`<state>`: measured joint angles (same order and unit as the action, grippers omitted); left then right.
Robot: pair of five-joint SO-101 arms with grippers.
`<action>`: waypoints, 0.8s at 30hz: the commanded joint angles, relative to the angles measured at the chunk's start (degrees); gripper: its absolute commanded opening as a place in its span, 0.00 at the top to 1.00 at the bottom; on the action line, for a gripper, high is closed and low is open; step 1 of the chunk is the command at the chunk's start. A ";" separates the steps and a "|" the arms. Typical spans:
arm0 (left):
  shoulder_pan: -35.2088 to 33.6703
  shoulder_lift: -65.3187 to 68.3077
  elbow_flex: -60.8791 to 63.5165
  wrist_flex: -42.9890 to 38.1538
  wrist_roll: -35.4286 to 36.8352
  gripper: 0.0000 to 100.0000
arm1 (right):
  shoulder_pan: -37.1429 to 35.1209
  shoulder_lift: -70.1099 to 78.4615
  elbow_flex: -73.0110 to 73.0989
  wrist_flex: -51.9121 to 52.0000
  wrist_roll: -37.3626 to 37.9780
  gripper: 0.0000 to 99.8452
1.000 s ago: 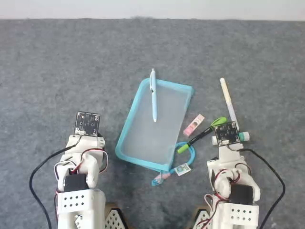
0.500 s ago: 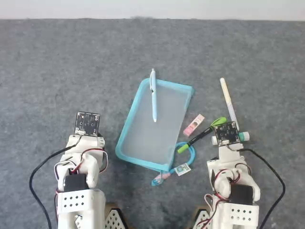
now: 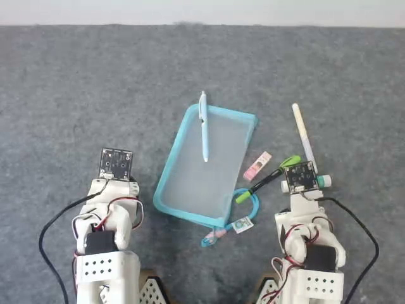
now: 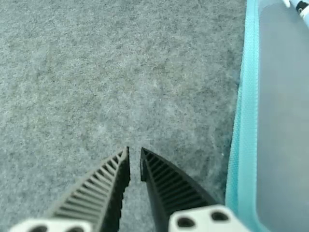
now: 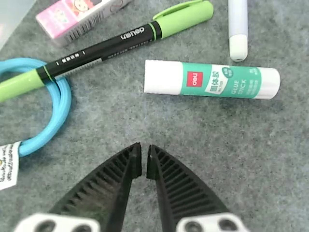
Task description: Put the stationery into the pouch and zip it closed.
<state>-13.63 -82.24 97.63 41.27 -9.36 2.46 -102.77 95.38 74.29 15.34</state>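
Pouch (image 3: 190,183) on grey felt (image 3: 95,82), blue pen (image 3: 204,126) lying across it; glue stick (image 5: 212,79) near right jaws, together; left jaws together.

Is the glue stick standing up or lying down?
Lying down: the white-and-green glue stick rests on its side on the grey mat.

Ahead of the left hand (image 4: 135,159), whose fingers are drawn together, open grey surface (image 3: 76,88) stretches to the far edge. It is bounded only on the side toward the other arm, by the pouch (image 3: 166,177) rim. The right hand (image 5: 144,157), likewise closed, faces a crowd. The glue stick (image 5: 212,79) lies crosswise just ahead. The green-and-black pen (image 5: 106,43) slants beyond it, over the blue loop (image 5: 60,106). The eraser (image 5: 79,14) and a pale pen (image 5: 238,19) lie farther on (only narrow strips of bare surface between them). A blue pen (image 3: 204,126) lies on the pouch, its far end overhanging the rim.
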 commanded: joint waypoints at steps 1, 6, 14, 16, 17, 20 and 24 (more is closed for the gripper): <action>-0.26 0.62 -0.66 -0.53 -0.44 0.96 | -0.31 -1.10 1.05 0.48 0.79 0.97; -0.26 0.62 -0.66 -0.44 -0.44 0.96 | -0.40 -1.10 1.05 0.48 0.79 0.97; 0.88 0.62 -0.66 -0.53 -0.44 0.96 | -0.57 -1.01 1.05 0.48 0.44 0.97; 0.70 0.62 -0.66 -0.53 -0.44 0.96 | -0.48 -1.01 1.05 0.48 0.44 0.97; 0.79 0.62 -0.66 -0.53 -0.44 0.96 | -0.48 -1.01 1.05 0.48 0.44 0.97; 0.88 0.62 -0.66 -0.53 -0.18 0.96 | -0.57 -1.10 1.05 0.40 0.62 0.97; 0.88 0.62 -0.66 -0.53 -0.35 0.96 | -3.38 -1.10 1.05 -0.31 0.70 0.97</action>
<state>-13.19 -82.24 97.63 41.27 -9.36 2.11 -102.77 95.38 74.29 15.34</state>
